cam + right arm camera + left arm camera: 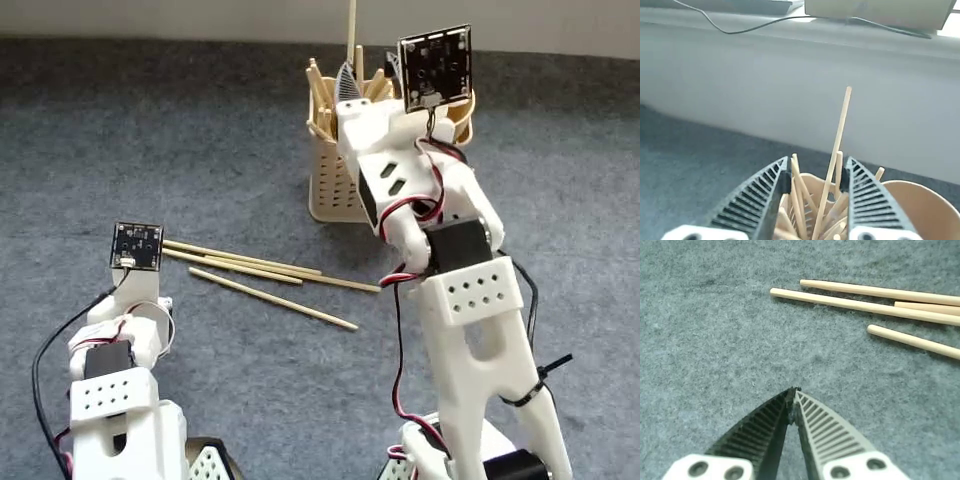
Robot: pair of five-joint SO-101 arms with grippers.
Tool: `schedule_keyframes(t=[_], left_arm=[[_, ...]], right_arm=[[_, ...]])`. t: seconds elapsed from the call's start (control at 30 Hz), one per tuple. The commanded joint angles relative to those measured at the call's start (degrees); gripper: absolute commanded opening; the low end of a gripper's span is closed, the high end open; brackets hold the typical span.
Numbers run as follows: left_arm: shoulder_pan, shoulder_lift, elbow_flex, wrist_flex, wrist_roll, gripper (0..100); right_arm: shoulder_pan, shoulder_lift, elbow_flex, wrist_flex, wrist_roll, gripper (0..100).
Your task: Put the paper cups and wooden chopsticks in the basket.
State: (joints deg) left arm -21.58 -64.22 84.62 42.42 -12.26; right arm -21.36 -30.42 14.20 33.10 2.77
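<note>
- Over the cream slotted plastic basket (pixel 335 190), the right gripper (pixel 817 162) stands partly open and clamps nothing. One pale wooden chopstick (pixel 838 130) rises between its jaws, well above the others. Drawing the arm away could catch that stick on a jaw and flick it out, or tip the light-looking basket.
- Down on the grey carpet (pixel 150 130), the left gripper (pixel 794 390) is closed tip to tip and empty, near the four loose wooden chopsticks (pixel 865 305). These lie close together, so a pinch may take two at once or roll one away. Round sticks lying flat will likely slip.
- Basket contents: a bundle of chopsticks leaning at angles, and a tan paper cup (pixel 920 205) at one side, apparently inside it.
</note>
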Motion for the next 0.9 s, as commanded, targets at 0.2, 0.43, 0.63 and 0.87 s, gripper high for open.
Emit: schedule_keyframes(t=[0.2, 0.43, 0.63, 0.87], left_arm=[[-0.48, -0.92, -0.22, -1.14, -0.35, 1], [-0.57, -0.92, -0.4, -1.14, -0.35, 1], [-0.66, -0.92, -0.48, -1.14, -0.35, 1], [-6.29, -0.92, -0.75, -3.43, -0.18, 1]], right_arm=[[-12.97, -2.33, -8.48, 25.54, 9.14, 17.0], [-19.47, 0.04, -0.84, 29.23, 10.55, 17.0], [-22.73, 6.37, 4.7, 29.14, 10.55, 17.0], [-25.36, 17.01, 7.25, 25.27, 10.55, 17.0]])
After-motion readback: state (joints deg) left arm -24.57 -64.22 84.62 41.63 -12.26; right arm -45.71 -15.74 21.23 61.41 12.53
